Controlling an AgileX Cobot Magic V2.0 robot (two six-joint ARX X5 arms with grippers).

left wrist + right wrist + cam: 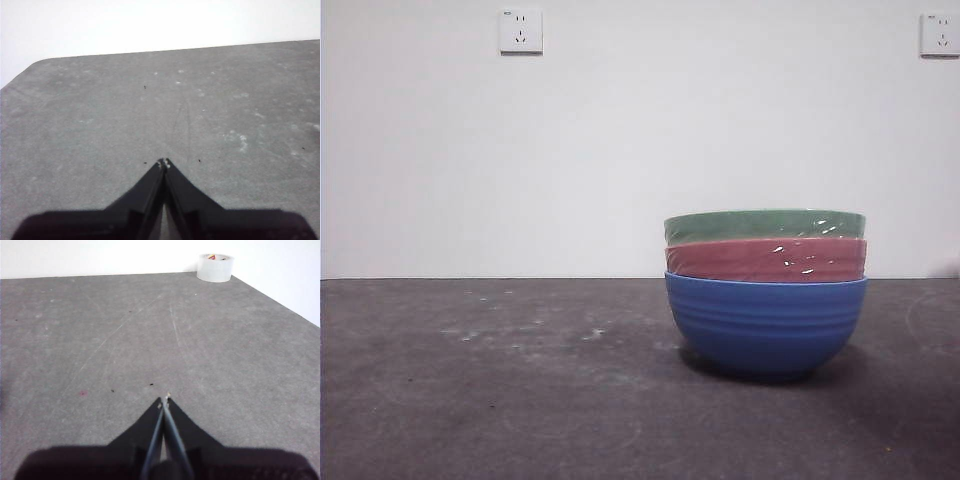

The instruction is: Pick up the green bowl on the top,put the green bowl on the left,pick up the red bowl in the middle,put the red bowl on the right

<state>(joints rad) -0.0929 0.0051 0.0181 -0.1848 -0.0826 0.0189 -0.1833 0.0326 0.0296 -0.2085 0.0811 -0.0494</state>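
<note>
Three round ribbed bowls sit nested in one stack on the dark grey matte table (500,390), right of centre in the front view. The muted sage-green ribbed bowl (765,225) is on top, only its rim band showing. The glossy dusty pinkish-red ribbed bowl (766,260) sits directly under it, in the middle, again just a rim band visible. Both rest inside the blue ribbed bowl (766,325), which stands upright on the table and carries the stack. Small bright glints show on the green and red rims.

Neither arm appears in the front view — both are away from the stack.

Left gripper (164,162): jaws clenched tip to tip, nothing between them, over bare scuffed tabletop near a rounded table corner.

Right gripper (164,401): jaws also pressed together, empty, over bare table. A roll of clear tape (215,267) stands at the far table edge by the white wall (620,140) — well apart from that gripper.

Two white wall sockets (520,31) are on the wall behind.
</note>
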